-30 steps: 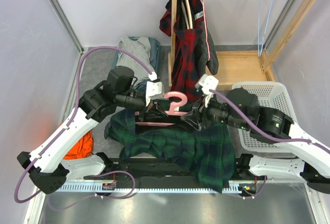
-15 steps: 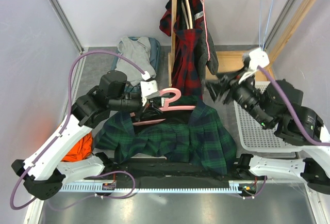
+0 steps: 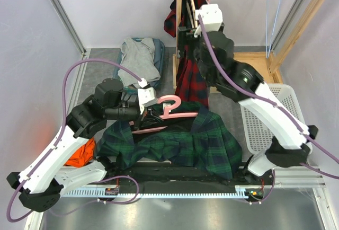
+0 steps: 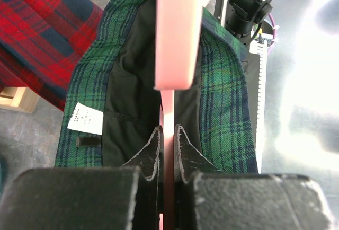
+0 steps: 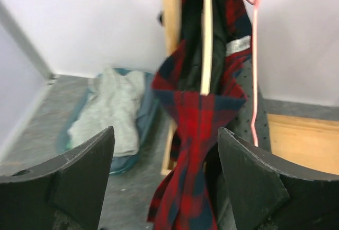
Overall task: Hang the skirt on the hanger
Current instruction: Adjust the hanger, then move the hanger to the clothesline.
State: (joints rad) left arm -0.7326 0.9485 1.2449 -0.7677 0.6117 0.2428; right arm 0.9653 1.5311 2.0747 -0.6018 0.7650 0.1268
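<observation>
From above, my left claw is shut on one end of the pink hanger. The hanger's long bar runs straight out ahead of the claw. The skirt lies spread on the desk just below and beyond that claw, with its upper edge bunched against the bar. My right arm is raised well clear of it and reaches toward the wooden rack. The skirt is therefore behind and beneath that arm, and the left side is much the nearer.

Through the left wrist, both fingers press flat on the thin pink bar with no gap showing. The bar runs directly away from the claw down the middle of the skirt's open waist. Green plaid and dark lining lie on either side of it, and a white label sits ahead of the claw, off to one side of the bar. I cannot tell whether the waistband is caught on the hanger or only lies under it.

Through the right wrist, my right claw stands wide apart and has hold of nothing. Straight ahead of it hangs a red plaid garment on the rack. The skirt is not in this view. I judge that any further help from this claw first needs it turned back down toward the skirt's far waist edge.
</observation>
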